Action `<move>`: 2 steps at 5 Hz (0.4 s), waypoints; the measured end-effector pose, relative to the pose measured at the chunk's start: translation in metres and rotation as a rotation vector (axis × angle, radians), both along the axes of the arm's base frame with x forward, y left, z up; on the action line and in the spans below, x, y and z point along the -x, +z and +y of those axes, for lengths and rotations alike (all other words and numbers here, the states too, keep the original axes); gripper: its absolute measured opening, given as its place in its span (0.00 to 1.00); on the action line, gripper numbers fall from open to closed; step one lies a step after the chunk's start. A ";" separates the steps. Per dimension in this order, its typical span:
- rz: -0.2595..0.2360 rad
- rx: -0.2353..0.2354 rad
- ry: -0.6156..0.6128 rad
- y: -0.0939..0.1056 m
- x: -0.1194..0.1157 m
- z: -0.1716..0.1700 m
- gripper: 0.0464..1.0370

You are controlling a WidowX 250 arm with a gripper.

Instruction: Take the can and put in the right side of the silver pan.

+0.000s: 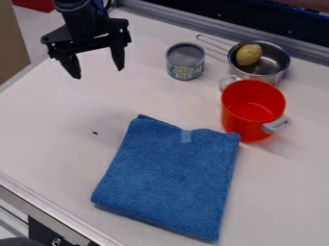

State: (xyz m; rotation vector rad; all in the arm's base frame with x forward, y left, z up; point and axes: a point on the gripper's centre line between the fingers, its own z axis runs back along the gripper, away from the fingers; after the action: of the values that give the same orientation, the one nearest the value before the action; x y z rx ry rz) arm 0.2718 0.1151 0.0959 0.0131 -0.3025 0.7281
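Observation:
The black gripper (98,74) hangs at the upper left, open, with nothing between its fingers. To its right, a short distance away, the can (185,61) stands upright on the white table. Right of the can is the silver pan (279,72), its thin wire handle pointing to the upper left. A yellowish, potato-like object (248,54) lies in the left part of the pan, and bare metal shows on the pan's right side.
An orange-red pot (254,108) with grey handles stands just in front of the pan. A folded blue cloth (170,180) covers the front middle of the white table (51,125). A metal rail (193,26) runs along the back edge.

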 end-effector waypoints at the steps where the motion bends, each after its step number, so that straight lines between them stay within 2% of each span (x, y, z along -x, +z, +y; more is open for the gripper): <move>1: 0.021 0.009 -0.001 -0.007 0.002 -0.001 0.96; 2: -0.015 -0.033 -0.078 -0.013 -0.021 0.001 0.96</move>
State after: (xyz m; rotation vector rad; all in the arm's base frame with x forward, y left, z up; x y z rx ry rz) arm 0.2932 0.1157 0.0830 0.0268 -0.3271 0.6465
